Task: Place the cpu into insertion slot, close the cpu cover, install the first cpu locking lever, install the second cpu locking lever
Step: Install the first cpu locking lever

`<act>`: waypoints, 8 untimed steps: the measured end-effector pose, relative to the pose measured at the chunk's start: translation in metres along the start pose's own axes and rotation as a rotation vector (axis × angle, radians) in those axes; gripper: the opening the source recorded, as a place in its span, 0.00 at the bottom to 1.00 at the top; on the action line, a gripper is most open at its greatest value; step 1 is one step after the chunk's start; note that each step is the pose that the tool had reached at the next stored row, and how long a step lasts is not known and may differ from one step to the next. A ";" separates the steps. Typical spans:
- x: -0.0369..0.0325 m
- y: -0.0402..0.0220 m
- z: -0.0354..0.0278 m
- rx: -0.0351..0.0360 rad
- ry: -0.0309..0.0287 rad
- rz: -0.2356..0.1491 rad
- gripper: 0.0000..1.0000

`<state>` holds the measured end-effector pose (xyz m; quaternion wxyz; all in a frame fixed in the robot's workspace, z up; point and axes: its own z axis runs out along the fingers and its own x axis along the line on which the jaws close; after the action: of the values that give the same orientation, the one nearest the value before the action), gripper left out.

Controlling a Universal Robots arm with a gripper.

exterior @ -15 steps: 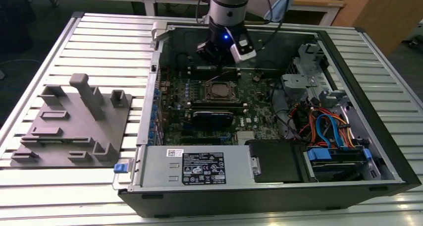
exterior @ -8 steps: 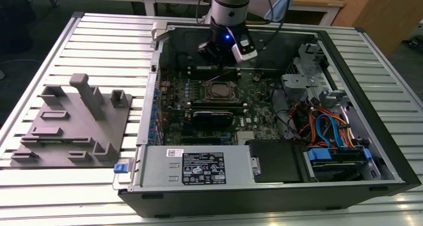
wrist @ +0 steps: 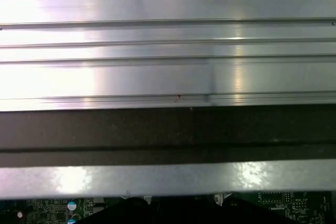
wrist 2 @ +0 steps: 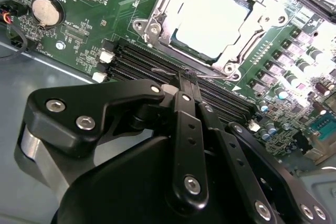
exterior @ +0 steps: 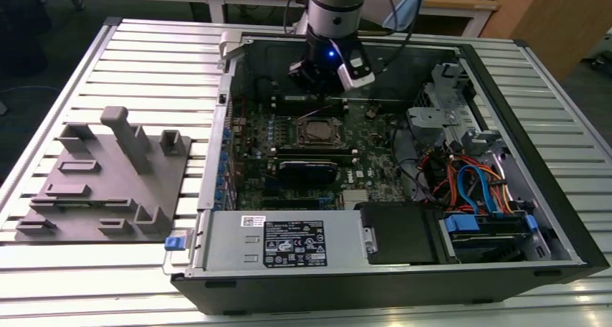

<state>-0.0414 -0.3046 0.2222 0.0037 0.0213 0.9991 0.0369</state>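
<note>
The cpu [wrist 2: 212, 17] sits in the insertion slot [wrist 2: 157, 35], cpu cover [wrist 2: 251, 36] down around it. The gripper [wrist 2: 188, 80] hovers just beside, jaws together, empty — a slip off the thin locking lever [wrist 2: 168, 70] could scrape the motherboard [wrist 2: 89, 3]

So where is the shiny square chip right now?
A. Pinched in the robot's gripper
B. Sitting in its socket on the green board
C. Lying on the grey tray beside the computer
B: in the second wrist view the cpu lies inside the insertion slot, with the cpu cover framing it, while the gripper carries nothing.
</note>
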 end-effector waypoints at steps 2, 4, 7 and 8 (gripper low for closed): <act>-0.0015 0.0001 0.0002 0.0000 0.0000 0.000 0.11; -0.0026 0.0001 0.0006 0.0002 0.0001 0.000 0.11; -0.0040 0.0001 0.0011 0.0000 0.0000 0.000 0.11; -0.0045 0.0001 0.0013 0.0001 0.0000 0.000 0.11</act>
<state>-0.0369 -0.3046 0.2209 0.0037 0.0213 0.9991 0.0368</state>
